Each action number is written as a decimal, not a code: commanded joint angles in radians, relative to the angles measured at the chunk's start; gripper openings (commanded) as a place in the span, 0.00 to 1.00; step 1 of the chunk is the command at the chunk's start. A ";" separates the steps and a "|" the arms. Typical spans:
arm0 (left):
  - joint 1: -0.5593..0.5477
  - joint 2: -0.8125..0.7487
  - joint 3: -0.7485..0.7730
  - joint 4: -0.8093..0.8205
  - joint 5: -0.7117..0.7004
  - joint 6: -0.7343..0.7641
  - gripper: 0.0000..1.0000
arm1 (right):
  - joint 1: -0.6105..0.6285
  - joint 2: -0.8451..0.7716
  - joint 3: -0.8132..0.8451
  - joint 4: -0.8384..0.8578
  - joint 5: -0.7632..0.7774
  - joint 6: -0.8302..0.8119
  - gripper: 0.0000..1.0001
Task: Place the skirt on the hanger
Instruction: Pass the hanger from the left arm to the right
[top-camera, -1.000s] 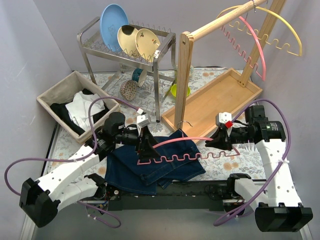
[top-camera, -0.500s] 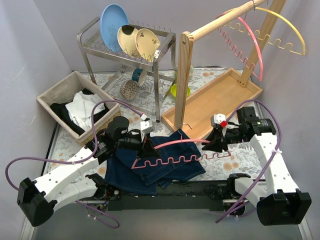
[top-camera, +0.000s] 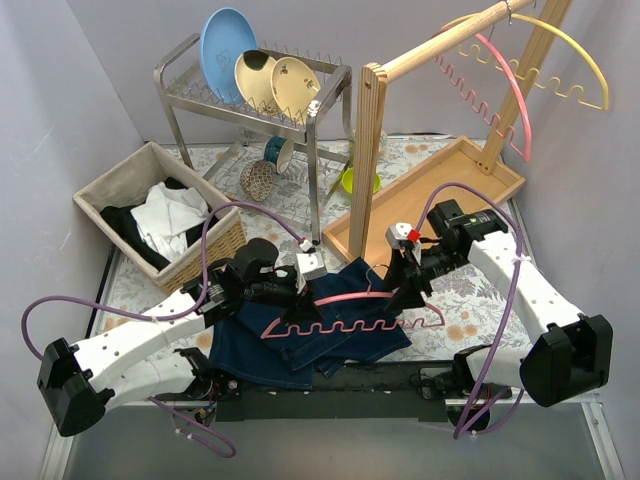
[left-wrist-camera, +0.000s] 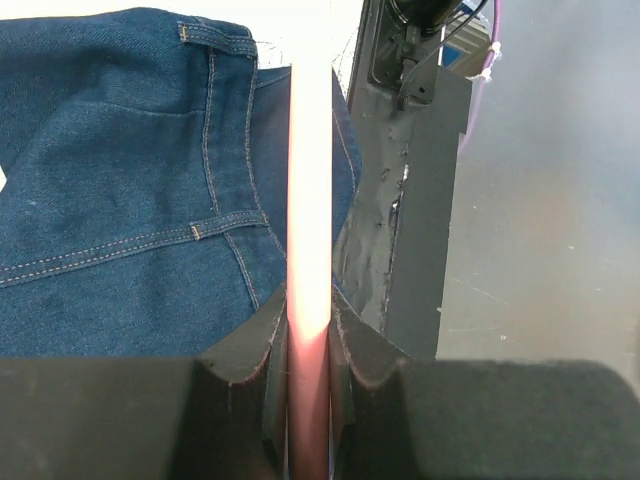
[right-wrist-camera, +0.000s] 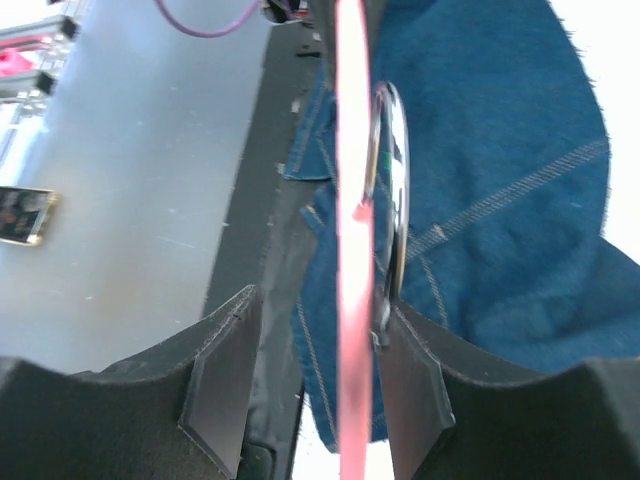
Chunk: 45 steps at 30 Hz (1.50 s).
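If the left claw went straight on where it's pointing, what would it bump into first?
Most likely the skirt. The left gripper is shut on the hanger and points along its bar, with denim just below. Depth is unclear, so it might slide past toward the black edge.

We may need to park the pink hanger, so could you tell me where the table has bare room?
The wooden tray beside the metal dish rack lies bare, as does the floral tablecloth right of the blue denim skirt. Crowded: under that rack, and the wicker basket of clothes.
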 joint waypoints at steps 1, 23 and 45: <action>-0.006 -0.021 0.048 0.030 -0.002 0.011 0.00 | 0.052 0.019 0.035 0.003 -0.052 0.045 0.56; -0.006 -0.113 -0.034 0.104 0.029 -0.168 0.00 | 0.102 -0.021 -0.037 0.172 0.088 0.208 0.10; -0.006 -0.147 -0.057 0.098 0.013 -0.226 0.00 | 0.069 0.087 0.040 0.074 -0.073 0.172 0.49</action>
